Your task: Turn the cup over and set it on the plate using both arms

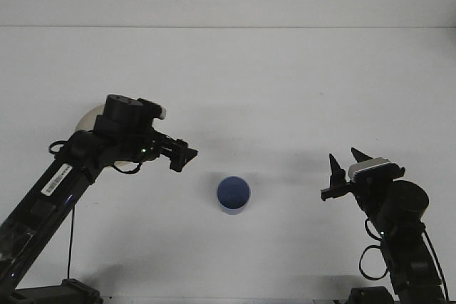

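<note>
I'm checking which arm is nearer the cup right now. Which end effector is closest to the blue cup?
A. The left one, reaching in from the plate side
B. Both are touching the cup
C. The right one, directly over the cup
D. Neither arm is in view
A: the left end effector sits just up and left of the blue cup, while the right end effector stands farther off to its right.

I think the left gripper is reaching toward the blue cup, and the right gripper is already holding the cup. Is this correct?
Not quite. The front view shows the right gripper apart from the blue cup, off to its right with bare table between them, holding nothing. The left gripper does reach toward the cup, as you say.
</note>
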Controlling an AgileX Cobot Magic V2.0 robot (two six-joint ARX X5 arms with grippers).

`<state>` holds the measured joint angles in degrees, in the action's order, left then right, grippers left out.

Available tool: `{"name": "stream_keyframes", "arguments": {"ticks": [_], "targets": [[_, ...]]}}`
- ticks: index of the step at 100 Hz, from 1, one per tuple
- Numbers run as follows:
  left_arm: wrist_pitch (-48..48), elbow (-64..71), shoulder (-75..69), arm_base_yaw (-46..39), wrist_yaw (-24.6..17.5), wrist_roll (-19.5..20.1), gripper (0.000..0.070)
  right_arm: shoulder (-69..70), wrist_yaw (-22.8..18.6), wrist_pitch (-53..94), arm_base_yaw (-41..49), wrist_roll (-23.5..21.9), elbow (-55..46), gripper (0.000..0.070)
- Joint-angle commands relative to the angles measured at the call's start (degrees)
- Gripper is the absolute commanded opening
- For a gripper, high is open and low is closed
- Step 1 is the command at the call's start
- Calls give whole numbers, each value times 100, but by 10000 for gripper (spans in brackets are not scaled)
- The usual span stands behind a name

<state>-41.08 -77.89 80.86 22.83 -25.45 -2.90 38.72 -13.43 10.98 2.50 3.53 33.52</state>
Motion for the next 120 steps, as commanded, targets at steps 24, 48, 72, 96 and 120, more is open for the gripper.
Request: {"name": "stream_keyframes", "arguments": {"ticks": [24, 48, 72, 96, 120], "targets": [[-81, -151, 734, 953, -33, 175, 502, 33, -13, -72, 13, -120, 26, 357], [28, -151, 1161, 1471, 177, 55, 502, 33, -15, -79, 17, -125, 26, 357], [87, -151, 1508, 1722, 599, 59, 501, 33, -17, -81, 17, -184, 26, 357], [136, -151, 1932, 1882, 619, 63, 334, 33, -15, -92, 17, -184, 26, 357], [365, -157, 1958, 1996, 645, 57, 15, 33, -15, -92, 17, -181, 26, 357]]}}
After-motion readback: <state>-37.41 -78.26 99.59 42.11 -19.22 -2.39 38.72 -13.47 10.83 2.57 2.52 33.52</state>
